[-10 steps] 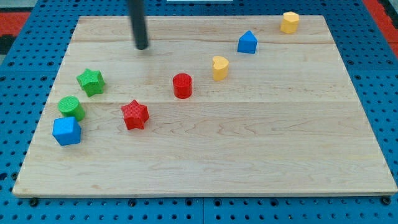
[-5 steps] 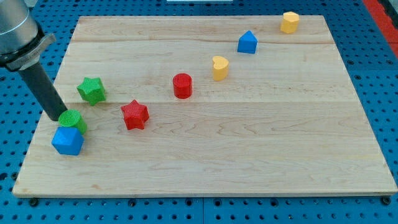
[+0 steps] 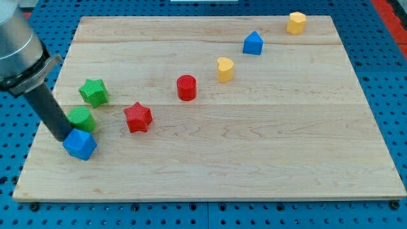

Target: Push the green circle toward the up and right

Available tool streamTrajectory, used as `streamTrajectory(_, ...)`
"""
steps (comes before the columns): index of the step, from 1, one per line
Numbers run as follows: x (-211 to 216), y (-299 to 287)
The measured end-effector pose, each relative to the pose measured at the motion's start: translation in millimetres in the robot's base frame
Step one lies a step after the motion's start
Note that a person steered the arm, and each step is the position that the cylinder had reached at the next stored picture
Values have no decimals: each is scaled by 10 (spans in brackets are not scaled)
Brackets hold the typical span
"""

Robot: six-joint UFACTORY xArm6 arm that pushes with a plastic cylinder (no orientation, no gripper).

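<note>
The green circle [image 3: 82, 118] lies near the board's left edge, below the green star [image 3: 94, 91] and just above the blue cube [image 3: 80, 144]. My tip [image 3: 62, 136] rests on the board at the circle's lower left, touching or nearly touching it, and right beside the blue cube's upper left corner. The rod leans up to the view's left toward the arm's grey body [image 3: 18, 44].
A red star [image 3: 138, 117] sits right of the green circle. A red cylinder [image 3: 186, 87], a yellow heart [image 3: 224, 69], a blue house-shaped block [image 3: 253, 42] and a yellow block [image 3: 296, 22] run diagonally toward the top right of the wooden board [image 3: 254, 152].
My tip came from the board's top down to the left edge, then slid down and slightly right. The green circle shifted right and a little up; the blue cube was nudged right and turned.
</note>
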State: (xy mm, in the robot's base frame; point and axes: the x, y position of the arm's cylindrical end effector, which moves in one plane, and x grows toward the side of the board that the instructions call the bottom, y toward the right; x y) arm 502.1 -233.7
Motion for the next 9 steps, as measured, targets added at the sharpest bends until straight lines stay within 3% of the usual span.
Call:
streamTrajectory(2, -498, 566)
streamTrajectory(3, -951, 794)
streamTrajectory(5, -1684, 1754)
streamTrajectory(8, -2410, 1990)
streamTrajectory(9, -2307, 1883)
